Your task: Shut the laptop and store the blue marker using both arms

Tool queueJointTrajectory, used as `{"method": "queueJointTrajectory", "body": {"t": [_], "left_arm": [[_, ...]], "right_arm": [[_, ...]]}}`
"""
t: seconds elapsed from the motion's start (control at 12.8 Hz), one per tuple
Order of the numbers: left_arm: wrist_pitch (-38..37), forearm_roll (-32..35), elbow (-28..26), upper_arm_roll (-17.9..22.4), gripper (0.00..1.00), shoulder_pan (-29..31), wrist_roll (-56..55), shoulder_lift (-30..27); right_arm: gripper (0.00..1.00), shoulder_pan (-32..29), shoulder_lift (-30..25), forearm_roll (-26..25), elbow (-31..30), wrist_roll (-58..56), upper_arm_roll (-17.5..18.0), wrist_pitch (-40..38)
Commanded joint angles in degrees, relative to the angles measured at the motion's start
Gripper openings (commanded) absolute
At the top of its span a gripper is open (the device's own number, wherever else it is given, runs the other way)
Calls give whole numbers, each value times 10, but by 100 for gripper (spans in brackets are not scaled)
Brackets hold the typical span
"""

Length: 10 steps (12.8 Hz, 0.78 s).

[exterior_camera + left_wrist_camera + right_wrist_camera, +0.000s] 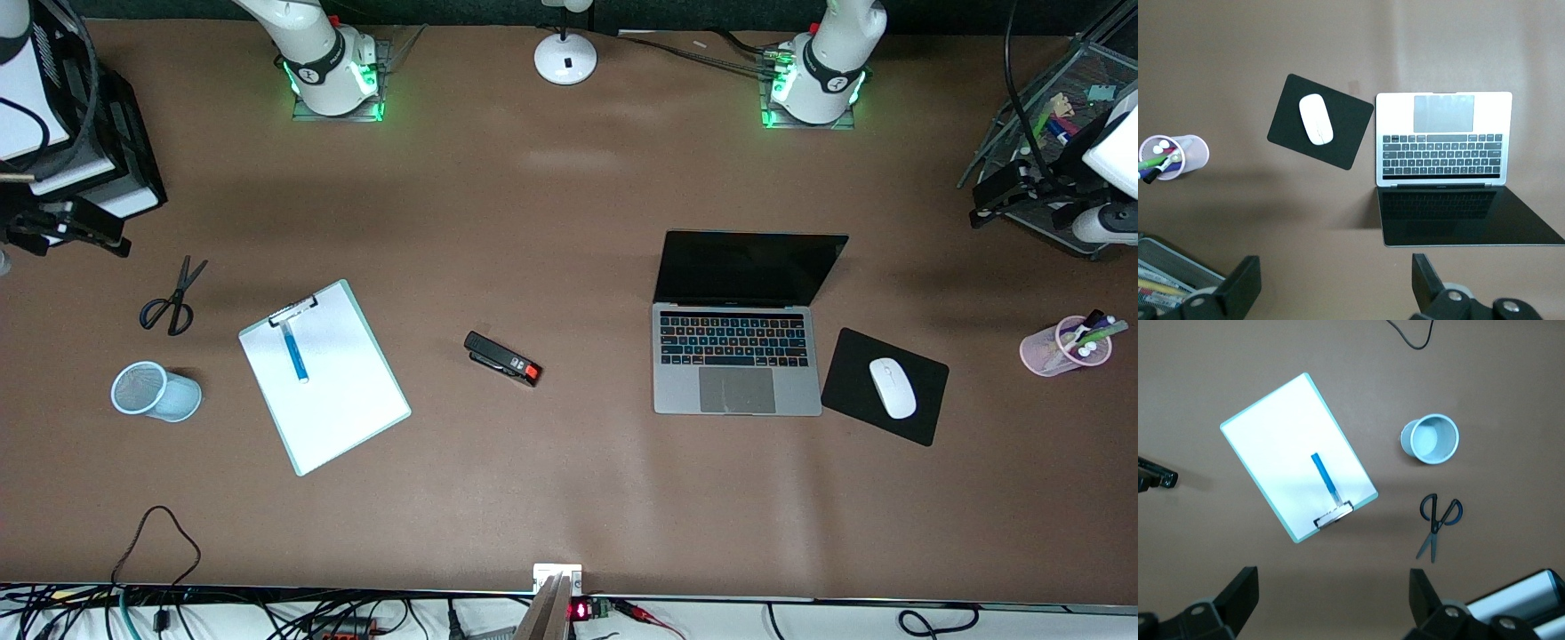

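The laptop (736, 360) lies open on the table toward the left arm's end, screen upright and dark; it also shows in the left wrist view (1443, 133). The blue marker (293, 352) lies on the white clipboard (333, 400) toward the right arm's end, and shows in the right wrist view (1325, 479). My left gripper (1009, 194) is open and empty, up over the table edge by the mesh tray; its fingers (1239, 287) stand wide apart. My right gripper (62, 227) is open and empty, up over the right arm's end; its fingers (1238, 597) stand wide apart.
A black stapler (502, 358) lies between clipboard and laptop. Scissors (173, 298) and a light-blue mesh cup (156, 391) are beside the clipboard. A white mouse (892, 388) sits on a black pad (853, 364). A pink cup of markers (1067, 345), mesh tray (1080, 80) and lamp base (565, 58) stand around.
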Motion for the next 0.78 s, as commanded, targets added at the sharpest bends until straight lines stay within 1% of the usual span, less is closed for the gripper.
{"method": "queueJointTrajectory", "body": {"t": [0.0, 0.08, 0.16, 0.23, 0.39, 0.62, 0.7], "left_arm": [[-14, -18, -31, -19, 100, -1, -3, -21], [-14, -19, -49, -31, 100, 2, -4, -28], [-12, -20, -66, -34, 100, 0, -11, -35], [-12, -21, -75, -44, 100, -1, -20, -36], [-12, -22, -96, -66, 100, -1, -43, -42], [-11, -22, -137, -88, 100, -1, -62, -50], [-11, -22, -148, -101, 100, 0, -81, -51]], "right_arm": [[100, -5, 36, 11, 3, 0, 2, 23], [100, -3, 59, 9, 3, -1, 2, 30], [100, -1, 76, 8, 7, -1, 2, 34], [100, -4, 82, 10, 6, -2, 2, 49], [100, -4, 113, 12, 5, -1, 3, 85], [100, 2, 176, 12, 5, -16, 9, 139], [100, 8, 196, 12, 5, -31, 15, 151]]}}
